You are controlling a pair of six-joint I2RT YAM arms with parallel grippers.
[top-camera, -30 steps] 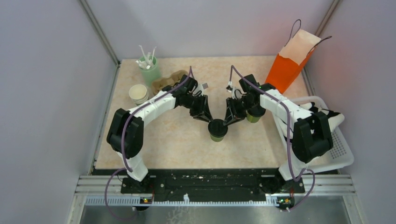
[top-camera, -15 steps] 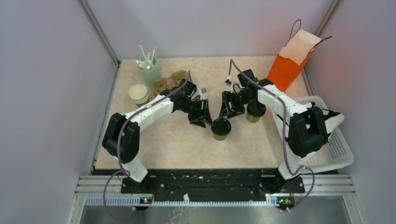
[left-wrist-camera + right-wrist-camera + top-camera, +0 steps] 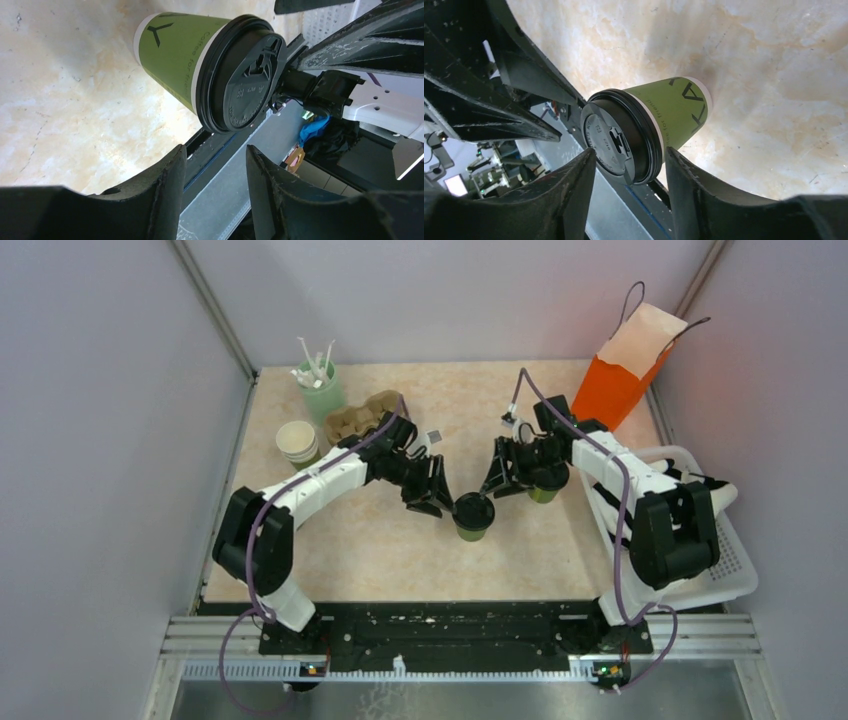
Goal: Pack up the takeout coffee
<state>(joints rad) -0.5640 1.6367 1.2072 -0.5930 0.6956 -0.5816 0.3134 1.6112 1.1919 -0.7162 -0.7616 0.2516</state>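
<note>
The takeout coffee [image 3: 471, 514], an olive-green cup with a black lid, stands on the table's middle. It also shows in the left wrist view [image 3: 210, 65] and in the right wrist view [image 3: 644, 127]. My left gripper [image 3: 443, 502] is open and empty just left of the cup; in its own view [image 3: 215, 157] the cup lies beyond the fingertips. My right gripper [image 3: 496, 483] is open just right of and behind the cup; in its own view [image 3: 629, 160] the lid sits at the mouth of the spread fingers, with gaps on both sides.
A second lidded green cup [image 3: 545, 486] stands under my right arm. An orange paper bag [image 3: 622, 375] stands at the back right and a white basket [image 3: 715, 560] at the right edge. A cup of white sticks [image 3: 320, 388], a cardboard carrier [image 3: 358, 417] and stacked cream cups [image 3: 297, 441] sit at the back left.
Both grippers were down at the cup's lid a second ago, then opened wider. Now they stand close on either side of it. The cup has stayed on the table.
</note>
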